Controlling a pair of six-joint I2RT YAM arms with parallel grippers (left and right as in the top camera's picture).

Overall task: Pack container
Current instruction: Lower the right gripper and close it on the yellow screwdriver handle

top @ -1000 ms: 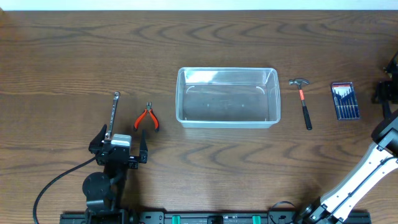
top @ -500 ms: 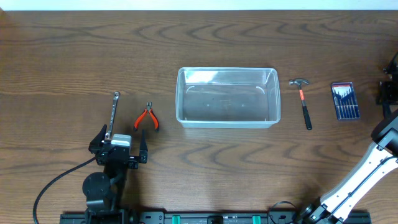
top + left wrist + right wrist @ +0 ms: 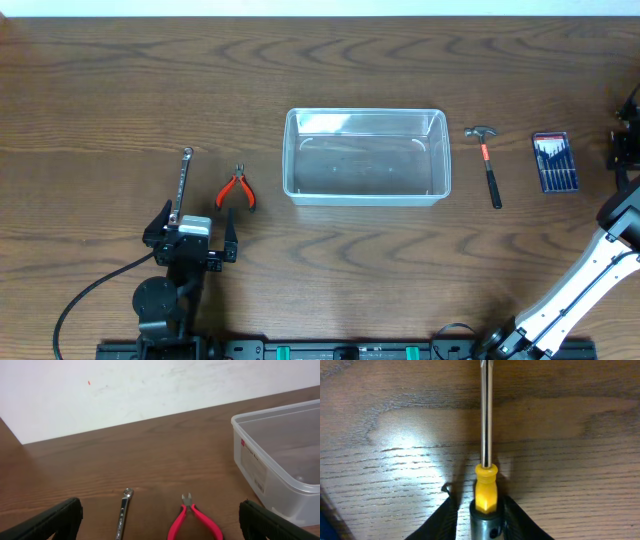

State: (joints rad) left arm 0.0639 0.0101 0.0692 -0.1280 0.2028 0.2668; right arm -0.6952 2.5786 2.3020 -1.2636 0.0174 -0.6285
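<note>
The clear, empty container (image 3: 365, 198) stands mid-table; its corner shows in the left wrist view (image 3: 260, 467). My left gripper (image 3: 195, 240) is open and empty, raised near the front edge (image 3: 160, 527). Just ahead of it lie red-handled pliers (image 3: 236, 190) (image 3: 192, 520) and a steel wrench (image 3: 181, 180) (image 3: 123, 515). My right gripper (image 3: 623, 148) is at the far right edge of the table. In the right wrist view its fingers (image 3: 479, 502) are closing around the handle of a screwdriver (image 3: 485, 435) with a yellow collar, whose shaft points away just over the wood.
A small hammer (image 3: 489, 165) with an orange-and-black handle lies right of the container. A blue case of small screwdrivers (image 3: 553, 162) lies further right, near my right gripper. A white wall (image 3: 150, 390) rises behind the table.
</note>
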